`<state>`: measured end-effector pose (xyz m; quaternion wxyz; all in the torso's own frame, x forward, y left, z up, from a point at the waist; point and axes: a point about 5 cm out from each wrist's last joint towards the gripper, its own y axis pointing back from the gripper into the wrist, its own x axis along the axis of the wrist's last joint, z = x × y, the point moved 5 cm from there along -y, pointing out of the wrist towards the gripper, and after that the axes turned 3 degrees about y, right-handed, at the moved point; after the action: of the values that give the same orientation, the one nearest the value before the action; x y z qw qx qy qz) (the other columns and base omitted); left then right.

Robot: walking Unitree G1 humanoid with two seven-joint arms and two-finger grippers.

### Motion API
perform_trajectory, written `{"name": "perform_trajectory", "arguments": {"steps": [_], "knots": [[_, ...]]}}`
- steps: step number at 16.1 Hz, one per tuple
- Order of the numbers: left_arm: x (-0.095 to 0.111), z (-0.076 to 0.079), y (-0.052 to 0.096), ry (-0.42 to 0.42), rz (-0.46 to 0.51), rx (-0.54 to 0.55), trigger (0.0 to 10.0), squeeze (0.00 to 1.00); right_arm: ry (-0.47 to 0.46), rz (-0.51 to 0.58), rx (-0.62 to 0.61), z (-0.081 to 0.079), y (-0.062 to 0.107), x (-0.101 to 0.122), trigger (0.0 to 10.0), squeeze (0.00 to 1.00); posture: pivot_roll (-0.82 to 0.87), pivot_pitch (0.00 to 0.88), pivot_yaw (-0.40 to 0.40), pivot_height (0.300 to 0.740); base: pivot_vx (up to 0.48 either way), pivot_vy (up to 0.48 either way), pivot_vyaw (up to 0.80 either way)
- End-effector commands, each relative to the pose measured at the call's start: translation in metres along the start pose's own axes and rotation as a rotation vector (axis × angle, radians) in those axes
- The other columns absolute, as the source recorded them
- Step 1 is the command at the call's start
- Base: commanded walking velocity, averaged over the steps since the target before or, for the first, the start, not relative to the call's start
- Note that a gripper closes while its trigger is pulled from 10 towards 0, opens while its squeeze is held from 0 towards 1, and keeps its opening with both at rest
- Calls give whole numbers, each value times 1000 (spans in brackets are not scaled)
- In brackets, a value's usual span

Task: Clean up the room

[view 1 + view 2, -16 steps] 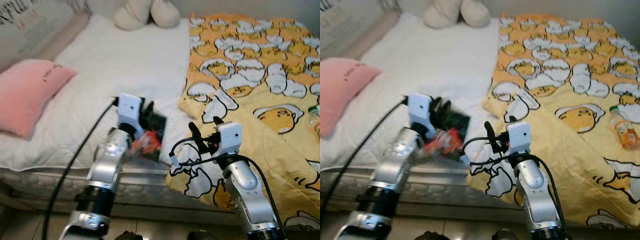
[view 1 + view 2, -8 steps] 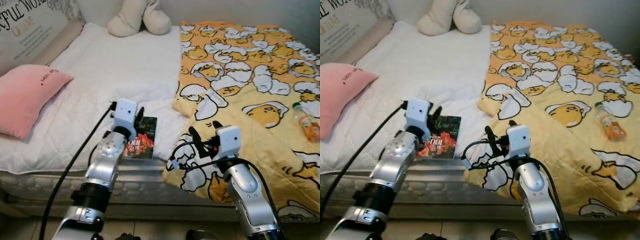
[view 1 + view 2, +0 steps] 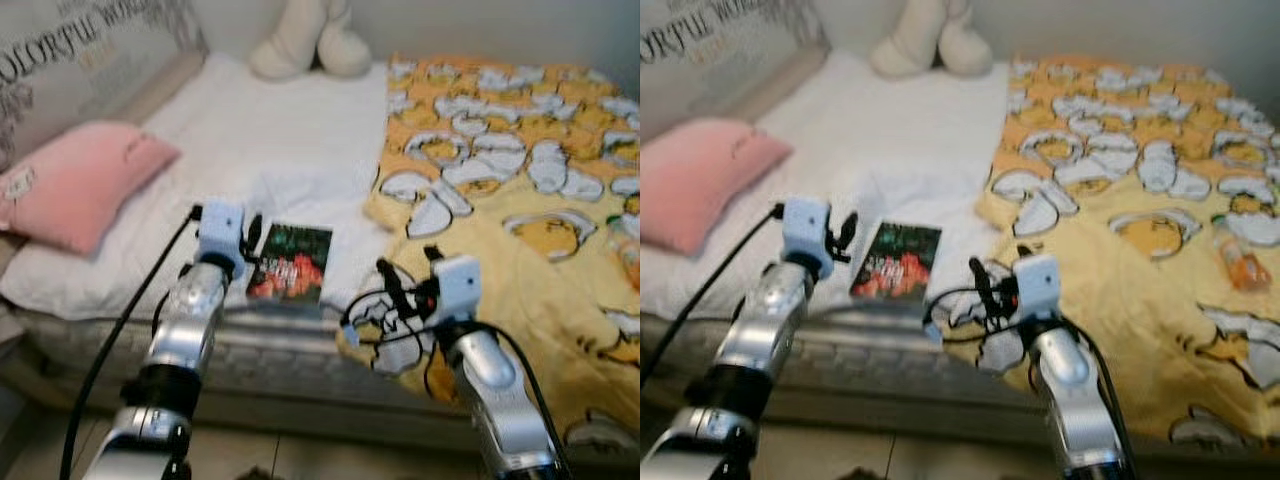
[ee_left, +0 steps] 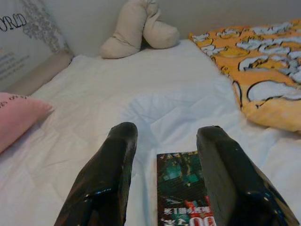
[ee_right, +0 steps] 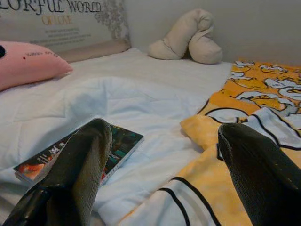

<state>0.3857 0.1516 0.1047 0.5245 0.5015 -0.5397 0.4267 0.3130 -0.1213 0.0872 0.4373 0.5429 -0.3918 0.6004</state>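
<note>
A dark book [image 3: 290, 263] with a red and green cover lies flat on the white sheet [image 3: 300, 130] near the bed's front edge. My left gripper [image 3: 252, 233] hovers just to the book's left, open and holding nothing. In the left wrist view the book [image 4: 184, 188] lies just beyond the two black fingers [image 4: 113, 160]. My right gripper [image 3: 408, 268] is open over the front fold of the yellow blanket [image 3: 520, 190], to the right of the book. The right wrist view looks past its fingers [image 5: 89, 150] at the book [image 5: 123, 141].
A pink pillow [image 3: 80, 180] lies at the left of the bed. A beige plush toy [image 3: 310, 45] sits at the far edge, and a lettered board [image 3: 70, 60] leans behind the pillow. An orange drink bottle [image 3: 1237, 262] lies on the blanket at the right.
The book was tilted up in the left gripper a second ago and now lies flat on the sheet. The left gripper has let go and drawn off to its left. The camera has shifted.
</note>
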Motion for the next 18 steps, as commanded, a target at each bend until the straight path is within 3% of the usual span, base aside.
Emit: {"name": "perform_trajectory", "arguments": {"steps": [1,5,9,15,17,18], "knots": [[1,0,2,2,9,8,10000,0,14,10,5,2,-3,3,10000,24,-123,0,42,740,0,461,0],[7,12,2,-70,47,-53,10000,0,13,10,16,-3,-5,3,10000,20,-114,0,42,740,239,308,0],[9,11,2,-73,49,-57,10000,0,19,-1,14,-1,-7,1,10000,27,-112,0,44,740,478,0,-697],[9,20,3,-77,52,-82,10000,0,33,-10,17,-2,-8,-1,10000,27,-113,6,42,740,480,0,0],[10,21,4,-58,56,-78,10000,0,-41,-83,44,-7,-12,-13,10000,12,-109,5,41,740,476,0,0],[10,16,4,-20,59,-52,10000,0,-129,-149,83,-14,-17,-22,10000,12,-102,1,38,740,0,0,0]]}}
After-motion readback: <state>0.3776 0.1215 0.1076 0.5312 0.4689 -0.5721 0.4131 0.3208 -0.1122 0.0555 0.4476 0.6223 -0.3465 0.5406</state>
